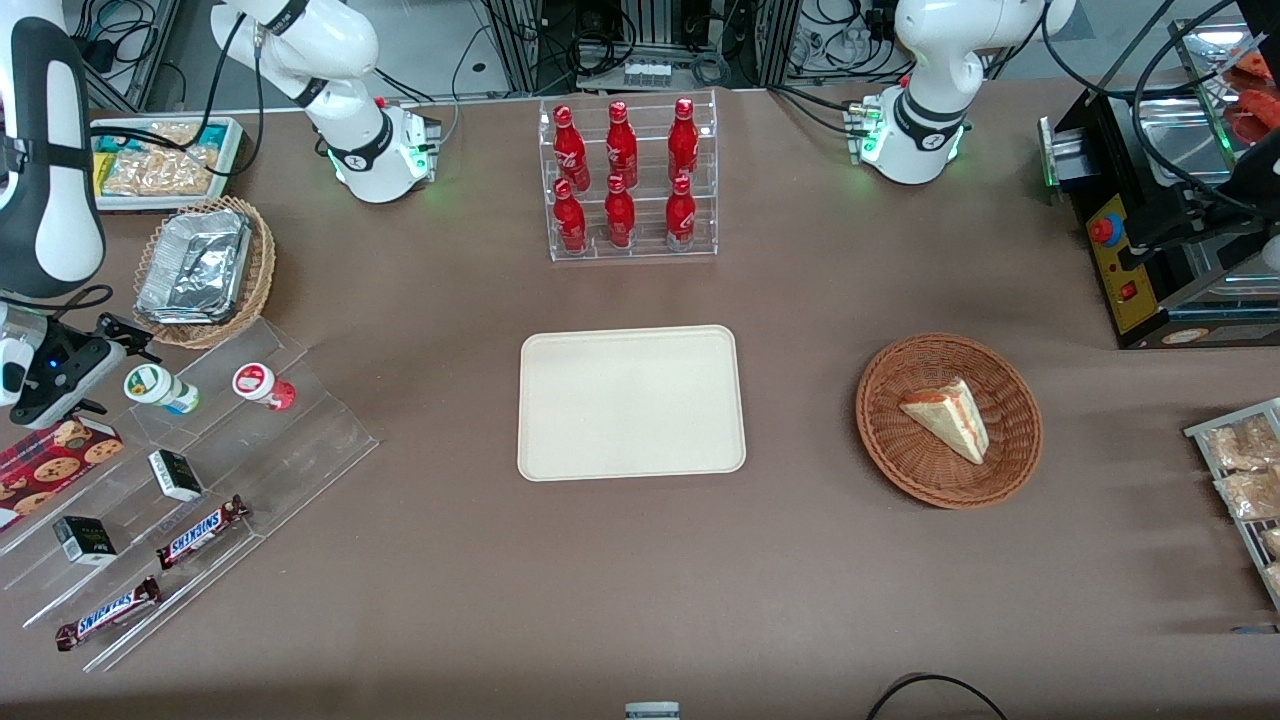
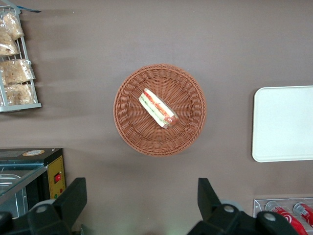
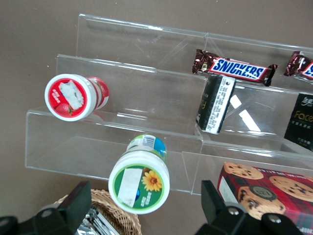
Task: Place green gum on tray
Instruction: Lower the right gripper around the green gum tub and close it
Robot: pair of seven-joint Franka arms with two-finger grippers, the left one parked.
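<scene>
Gripper (image 1: pixel 75 385) sits at the working arm's end of the table, fingers spread with nothing between them, just beside the green gum (image 1: pixel 160 388) and not touching it; in the wrist view the fingers (image 3: pixel 73 205) straddle the gum's lid with a gap on both sides. So no grasp yet, my read is the approach is nearly lined up and everything after is still to do: close, lift, carry, set down. The gum stands on a step of the clear rack (image 1: pixel 300 440), slightly tilted, a small white plastic cylinder with a bluish-green label and a round green-and-white lid with a flower print. The red gum (image 1: pixel 264 386) is near it on the same rack, same shape, red lid and body, easy to mix up. Lower steps hold a cookie box (image 1: pixel 55 455), small dark boxes and two Snickers bars (image 1: pixel 200 532) in glossy wrappers. A woven wicker basket with foil trays (image 1: pixel 205 270) sits just farther from the camera than the rack. The tray (image 1: pixel 630 402) is mid-table, well apart from the gum: flat, matte cream, rounded corners, low rim, nothing on it. Farther back is a clear rack of red bottles (image 1: pixel 625 180). Toward the parked arm's end, a round brown wicker basket (image 1: pixel 905 460) holds a sandwich wedge (image 1: pixel 948 418).
</scene>
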